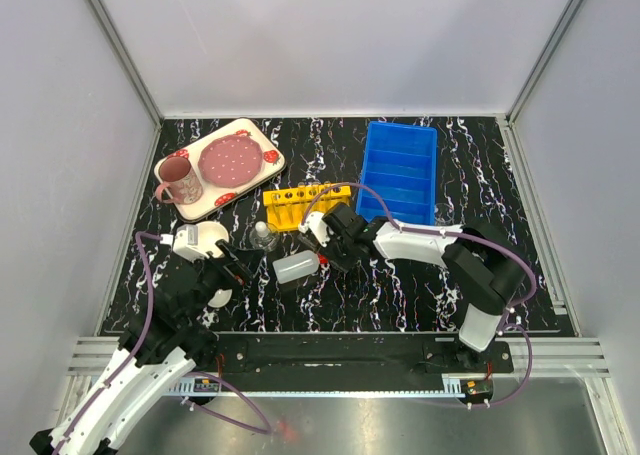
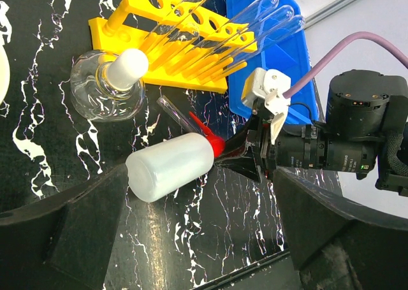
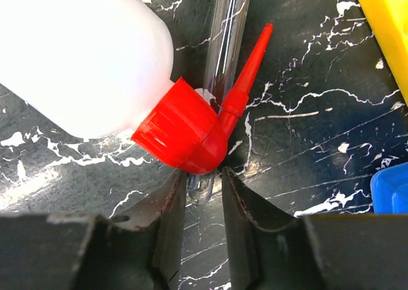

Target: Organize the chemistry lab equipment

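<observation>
The white squeeze bottle (image 1: 296, 267) with a red cap (image 3: 185, 137) lies on its side on the black table. A loose clear test tube (image 3: 226, 48) lies under its spout. My right gripper (image 3: 204, 175) is on the table, jaws narrowly open on either side of that tube's near end, just below the cap. It also shows in the top view (image 1: 325, 247). My left gripper (image 2: 201, 201) is wide open and empty, with the bottle (image 2: 169, 166) by its left finger. The yellow rack (image 2: 105, 29) holds several tubes (image 2: 255, 22). The glass flask (image 2: 105, 86) stands beside it.
A blue bin (image 1: 400, 170) sits right of the rack (image 1: 300, 205). A tray (image 1: 262, 140) with a pink mug (image 1: 180, 180) and plate is at the back left. A white bowl (image 1: 212, 237) and a small white dish (image 1: 218, 297) lie by my left arm.
</observation>
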`<state>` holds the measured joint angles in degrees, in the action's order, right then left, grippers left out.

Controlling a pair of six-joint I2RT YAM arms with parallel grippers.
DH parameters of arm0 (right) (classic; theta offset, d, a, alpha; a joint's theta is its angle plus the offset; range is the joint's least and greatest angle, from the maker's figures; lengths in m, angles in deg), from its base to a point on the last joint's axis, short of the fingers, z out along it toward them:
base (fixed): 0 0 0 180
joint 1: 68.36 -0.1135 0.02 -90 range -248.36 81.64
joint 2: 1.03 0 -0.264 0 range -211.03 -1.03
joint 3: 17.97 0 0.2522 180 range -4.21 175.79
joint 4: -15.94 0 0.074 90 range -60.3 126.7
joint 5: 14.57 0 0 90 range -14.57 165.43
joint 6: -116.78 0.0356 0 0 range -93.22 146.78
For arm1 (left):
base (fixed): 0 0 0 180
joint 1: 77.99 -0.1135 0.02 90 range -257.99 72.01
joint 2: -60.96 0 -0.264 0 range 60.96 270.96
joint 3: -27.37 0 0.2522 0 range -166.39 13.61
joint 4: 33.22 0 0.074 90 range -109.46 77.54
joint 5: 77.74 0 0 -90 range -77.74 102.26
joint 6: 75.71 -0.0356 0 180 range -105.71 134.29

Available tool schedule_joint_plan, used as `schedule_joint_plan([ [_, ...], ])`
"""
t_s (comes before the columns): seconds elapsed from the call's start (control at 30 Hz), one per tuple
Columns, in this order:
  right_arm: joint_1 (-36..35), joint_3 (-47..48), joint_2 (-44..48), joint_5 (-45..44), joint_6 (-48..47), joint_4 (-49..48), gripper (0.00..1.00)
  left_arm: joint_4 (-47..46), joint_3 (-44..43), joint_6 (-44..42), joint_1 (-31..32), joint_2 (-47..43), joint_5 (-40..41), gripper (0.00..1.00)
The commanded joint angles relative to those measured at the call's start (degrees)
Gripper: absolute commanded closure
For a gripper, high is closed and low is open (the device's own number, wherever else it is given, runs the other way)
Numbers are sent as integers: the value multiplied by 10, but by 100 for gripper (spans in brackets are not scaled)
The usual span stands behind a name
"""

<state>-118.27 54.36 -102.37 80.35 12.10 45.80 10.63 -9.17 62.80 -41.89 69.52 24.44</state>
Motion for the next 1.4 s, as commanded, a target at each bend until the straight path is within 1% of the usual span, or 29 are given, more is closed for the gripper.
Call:
schedule_joint_plan([
  [0.0,-6,9,-10,-26,1,8,69,-15,-2,0,-2,-5,-8,1],
  [0.17,-6,-8,23,-42,-21,26,72,-15,-2,-7,-2,-4,-20,1],
  [0.3,-6,-36,68,-43,-48,72,73,-20,-2,-25,-2,0,-37,1],
  [0.37,-5,-67,119,-46,-71,102,73,-61,9,-35,-2,4,-74,1],
  [0.4,-5,-74,130,-61,-74,107,73,-73,12,-39,-3,10,-85,1],
  [0.47,-2,-90,162,-66,-80,128,73,-114,21,-41,-2,21,-118,1],
  [0.57,2,-107,204,-69,-92,159,74,-170,29,-49,-2,58,-176,4],
  [0.63,11,-120,224,-73,-103,179,74,-203,29,-61,-2,100,-203,6],
  [0.67,17,-124,245,-75,-118,186,74,-215,27,-68,-2,132,-230,7],
  [0.73,31,-132,266,-77,-133,205,74,-238,22,-91,-2,166,-256,8],
  [0.77,38,-132,278,-77,-147,213,75,-245,14,-101,-2,200,-281,8],
  [0.83,52,-137,288,-77,-161,229,75,-259,4,-132,1,233,-301,8],
  [0.87,54,-137,299,-74,-175,234,75,-263,-8,-143,6,265,-315,7],
  [0.9,57,-138,303,-70,-178,246,75,-267,-15,-174,11,281,-323,7],
  [0.97,65,-136,315,-51,-192,259,75,-287,-33,-190,27,325,-336,6],
  [1.0,66,-136,319,-51,-195,271,75,-299,-38,-211,35,340,-345,1],
  [1.03,68,-136,322,-30,-199,278,75,-299,-46,-225,46,356,-344,1],
  [1.07,69,-135,329,-26,-206,284,75,-298,-72,-241,74,383,-322,1],
  [1.1,71,-133,332,-14,-209,297,76,-289,-86,-283,89,398,-313,1],
  [1.13,75,-130,339,-7,-213,305,76,-286,-109,-306,114,423,-297,1],
  [1.17,77,-128,342,1,-214,318,76,-285,-117,-350,125,436,-291,1],
  [1.23,80,-119,348,26,-212,328,76,-295,-132,-398,143,473,-292,1],
  [1.27,79,-115,349,35,-210,336,76,-299,-133,-446,148,486,-296,1],
  [1.33,79,-104,352,63,-206,344,77,-321,-134,-497,159,511,-300,1],
  [1.37,80,-101,352,71,-204,350,76,-330,-133,-546,163,516,-305,1],
])
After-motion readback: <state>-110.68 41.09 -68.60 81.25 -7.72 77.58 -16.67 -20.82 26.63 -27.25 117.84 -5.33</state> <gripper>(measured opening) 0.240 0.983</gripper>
